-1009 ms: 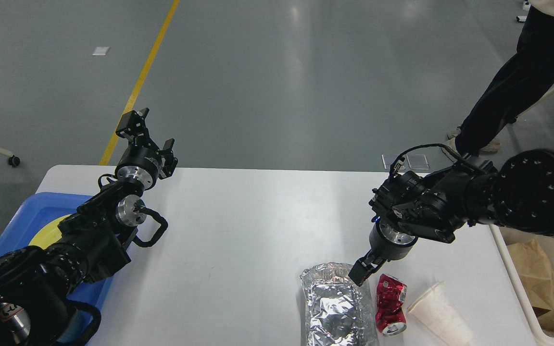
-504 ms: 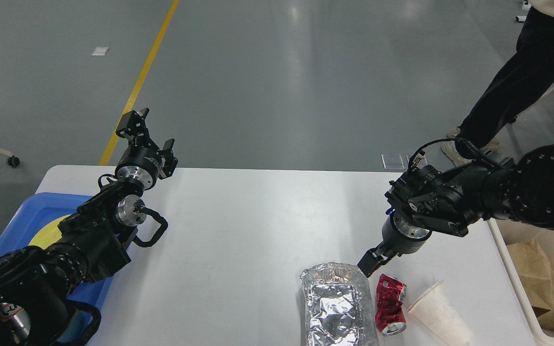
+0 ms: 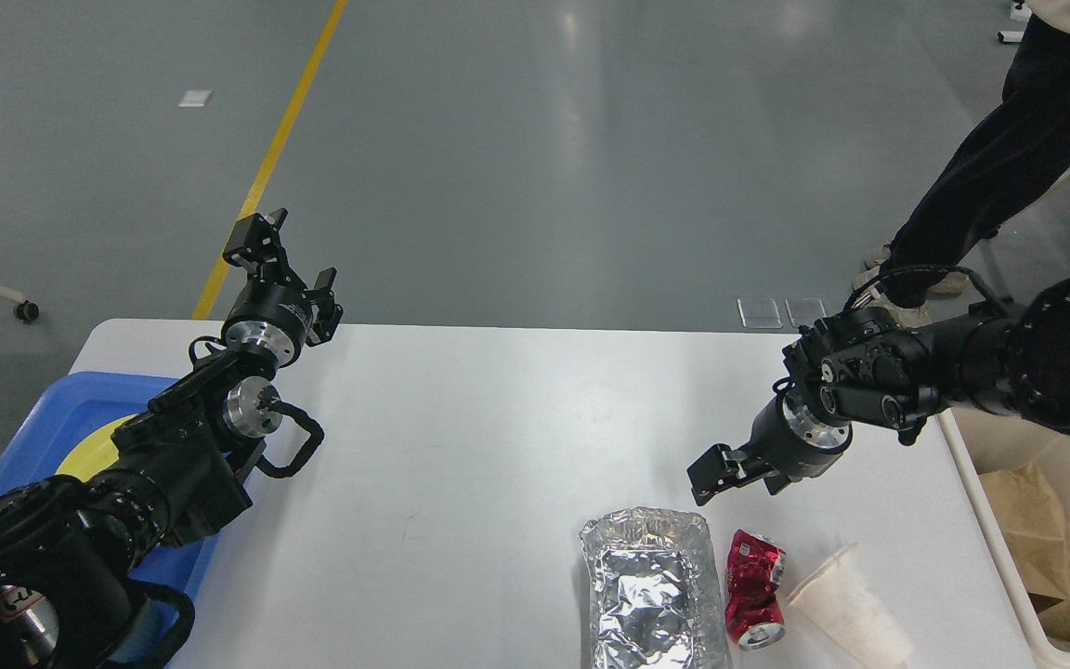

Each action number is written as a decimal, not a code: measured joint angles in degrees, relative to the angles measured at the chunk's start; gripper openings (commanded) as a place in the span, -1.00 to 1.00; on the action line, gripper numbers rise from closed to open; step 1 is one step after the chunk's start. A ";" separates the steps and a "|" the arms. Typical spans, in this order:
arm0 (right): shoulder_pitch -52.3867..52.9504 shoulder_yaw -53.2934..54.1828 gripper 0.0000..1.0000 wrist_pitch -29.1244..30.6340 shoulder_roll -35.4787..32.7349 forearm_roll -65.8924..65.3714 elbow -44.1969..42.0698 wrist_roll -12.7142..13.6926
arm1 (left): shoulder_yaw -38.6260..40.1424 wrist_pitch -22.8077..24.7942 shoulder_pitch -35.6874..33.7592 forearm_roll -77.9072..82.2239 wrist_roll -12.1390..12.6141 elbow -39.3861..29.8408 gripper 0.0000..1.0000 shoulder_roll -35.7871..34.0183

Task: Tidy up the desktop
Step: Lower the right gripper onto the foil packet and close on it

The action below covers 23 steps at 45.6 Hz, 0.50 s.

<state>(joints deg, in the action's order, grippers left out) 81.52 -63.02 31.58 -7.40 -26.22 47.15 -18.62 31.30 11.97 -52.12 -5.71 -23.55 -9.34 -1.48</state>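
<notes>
Foil tray [image 3: 651,585], crushed can [image 3: 755,588], cup [image 3: 846,609] below right gripper [image 3: 716,473].

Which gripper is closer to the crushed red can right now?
Right. The right gripper hangs just above and beyond the crushed red can; the left gripper is raised far across the desktop over the opposite far corner.

No legible text anywhere in view. Crushed red can [image 3: 755,588], near the worktop's [image 3: 498,446] near edge toward its right end: white markings on the red skin, too crumpled and small to read. Left arm's lowest housing [image 3: 19,609], at the near left corner: a small red-and-white mark, letters not resolvable. White cup [image 3: 849,609], beside the can: no print seen.
</notes>
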 measured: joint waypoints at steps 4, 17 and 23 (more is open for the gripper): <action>-0.33 0.01 1.00 -0.18 -1.13 0.02 -0.25 -0.01 | -0.01 0.00 0.00 0.00 0.00 0.00 0.93 0.00; -1.67 -1.23 1.00 -0.37 -2.18 -0.53 -0.21 -0.01 | -0.01 0.01 0.00 0.00 0.00 0.00 0.93 0.03; -1.55 -1.60 1.00 -0.08 -0.80 -1.12 -0.13 -0.02 | 0.01 0.01 0.00 0.00 0.00 0.00 0.93 0.02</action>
<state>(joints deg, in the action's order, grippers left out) 79.97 -64.62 31.50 -8.20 -27.34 47.02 -18.63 31.31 11.98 -52.12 -5.71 -23.55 -9.34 -1.46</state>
